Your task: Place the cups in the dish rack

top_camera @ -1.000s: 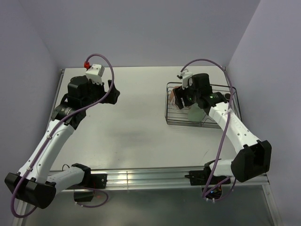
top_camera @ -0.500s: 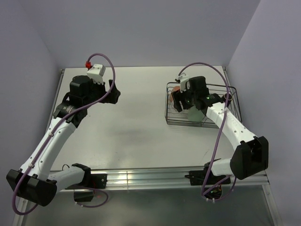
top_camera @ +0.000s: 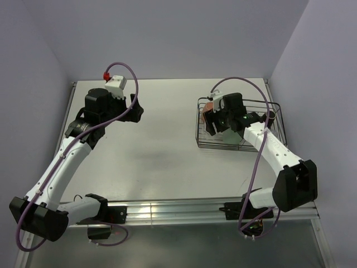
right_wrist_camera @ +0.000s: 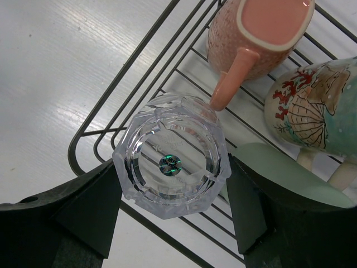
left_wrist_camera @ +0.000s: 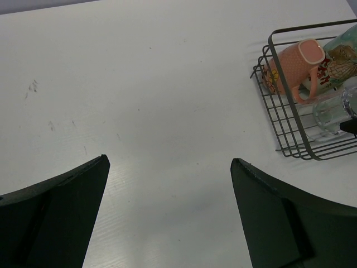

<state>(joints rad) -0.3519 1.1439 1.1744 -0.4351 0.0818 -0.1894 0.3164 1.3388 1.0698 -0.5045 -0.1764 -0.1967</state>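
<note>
The black wire dish rack [top_camera: 240, 147] stands at the right of the table. My right gripper [right_wrist_camera: 173, 164] is shut on a clear glass [right_wrist_camera: 172, 159] and holds it base-up over the rack's near left corner [right_wrist_camera: 134, 64]. Beside it in the rack lie a pinkish mug [right_wrist_camera: 262, 33], a cream patterned mug [right_wrist_camera: 312, 106] and a green tumbler [right_wrist_camera: 273, 167]. My left gripper [left_wrist_camera: 170, 161] is open and empty above the bare table, left of the rack [left_wrist_camera: 291, 103]. Its view shows the pinkish mug [left_wrist_camera: 293, 64] and a clear glass [left_wrist_camera: 329, 114].
The white table [top_camera: 156, 145] lies between the two arms. Grey walls close in the back and both sides. A metal rail [top_camera: 167, 209] runs along the near edge. A small dark thing [top_camera: 271, 115] sits at the rack's far right side.
My right gripper has come down a little with the glass over the rack's left end. My left arm has hardly moved.
</note>
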